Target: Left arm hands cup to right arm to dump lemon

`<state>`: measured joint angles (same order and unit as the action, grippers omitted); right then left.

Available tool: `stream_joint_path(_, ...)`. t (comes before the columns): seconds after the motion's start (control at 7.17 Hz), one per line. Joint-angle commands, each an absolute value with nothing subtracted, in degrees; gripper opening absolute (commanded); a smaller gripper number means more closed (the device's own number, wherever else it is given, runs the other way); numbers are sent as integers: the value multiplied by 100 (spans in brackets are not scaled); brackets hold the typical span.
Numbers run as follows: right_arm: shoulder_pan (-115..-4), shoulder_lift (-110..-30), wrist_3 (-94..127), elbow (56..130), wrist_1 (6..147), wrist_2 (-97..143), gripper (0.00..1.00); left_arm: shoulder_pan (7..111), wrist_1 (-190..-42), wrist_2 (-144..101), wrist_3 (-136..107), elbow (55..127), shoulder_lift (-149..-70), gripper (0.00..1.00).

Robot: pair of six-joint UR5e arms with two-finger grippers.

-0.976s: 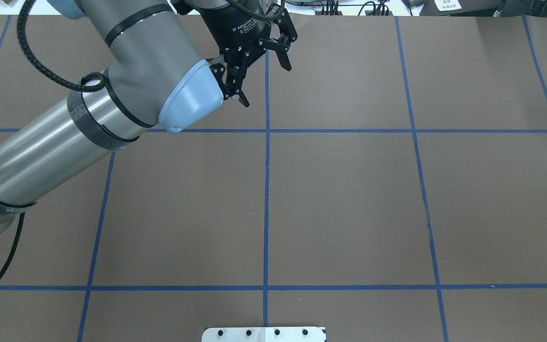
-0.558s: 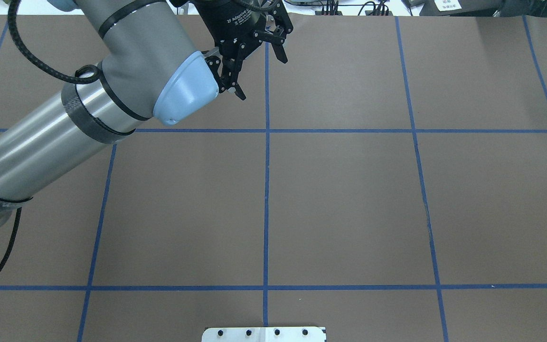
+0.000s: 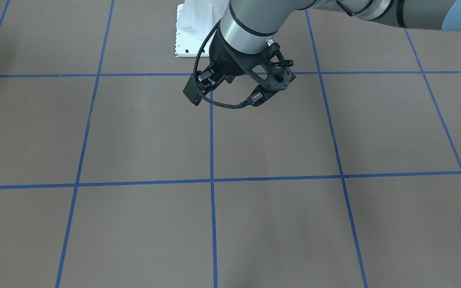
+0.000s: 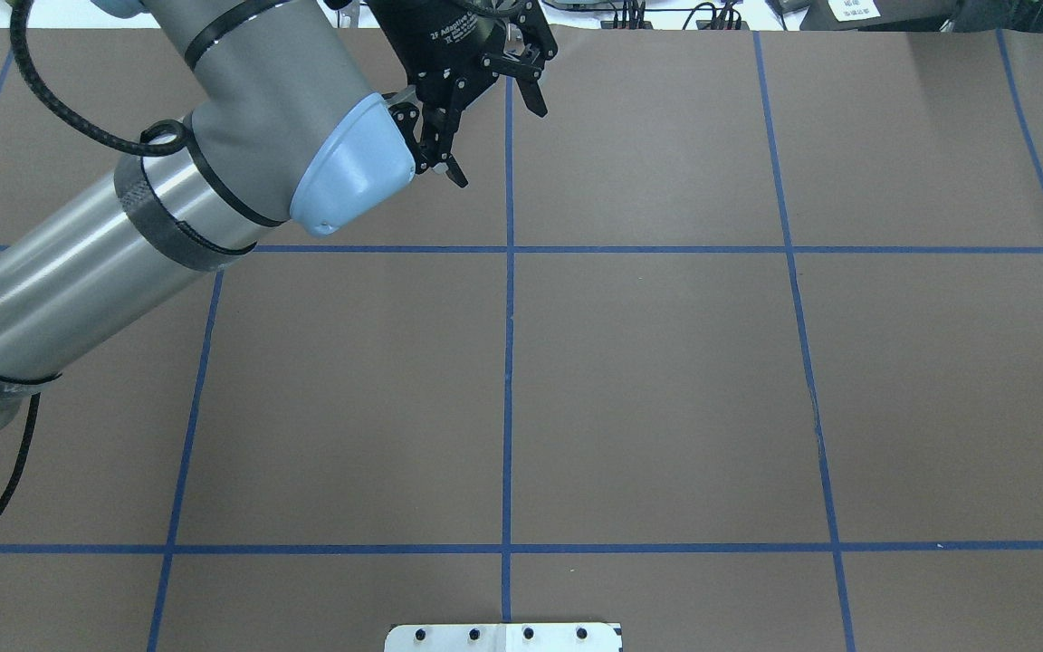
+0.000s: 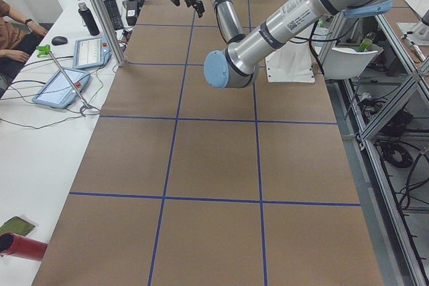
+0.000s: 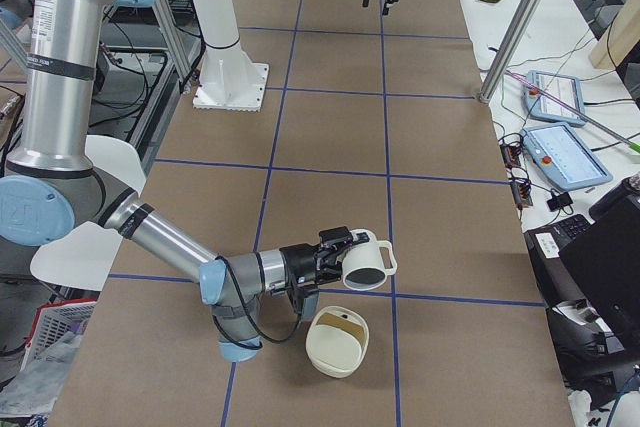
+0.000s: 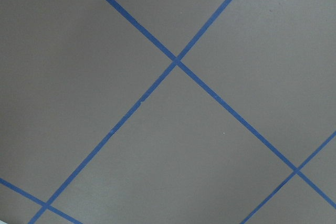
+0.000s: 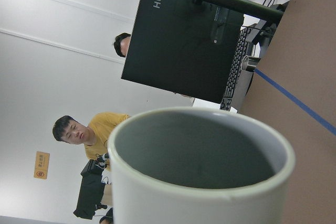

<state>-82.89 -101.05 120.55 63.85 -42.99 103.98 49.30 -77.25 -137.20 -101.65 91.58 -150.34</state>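
Tabletop [image 4: 666, 389] is brown, gridded with blue tape. Left gripper [image 4: 496, 145] hangs over its far edge, fingers spread, empty. Right gripper [image 6: 335, 257] holds the cup [image 6: 368, 259], tipped sideways just beside a cream bowl [image 6: 335, 342]. White desk [image 6: 600, 67] with tablets [image 6: 560, 152] stands rightward.

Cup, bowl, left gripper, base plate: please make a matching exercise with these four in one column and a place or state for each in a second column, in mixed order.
Things
1. cup
2. left gripper
3. bowl
4. base plate

Places and states
A. flat on the table, carries a white column
B. jaws open, nothing between them, above the table
C. tipped on its side at the tip of the right arm
D. lies on the table near the cup

Pairs: 1-C, 2-B, 3-D, 4-A
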Motion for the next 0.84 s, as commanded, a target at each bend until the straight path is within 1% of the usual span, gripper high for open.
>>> stream_joint_path(0.0,-8454,-10099,12584,6372,-4307,10406,0,4913,-7726,-13720,-10160,9158,-15047,100)
stream_joint_path(0.7,-8657,-10116,13939,6328,-4676,10406,0,4931,-7734,-13676,-10160,9158,-15082,100)
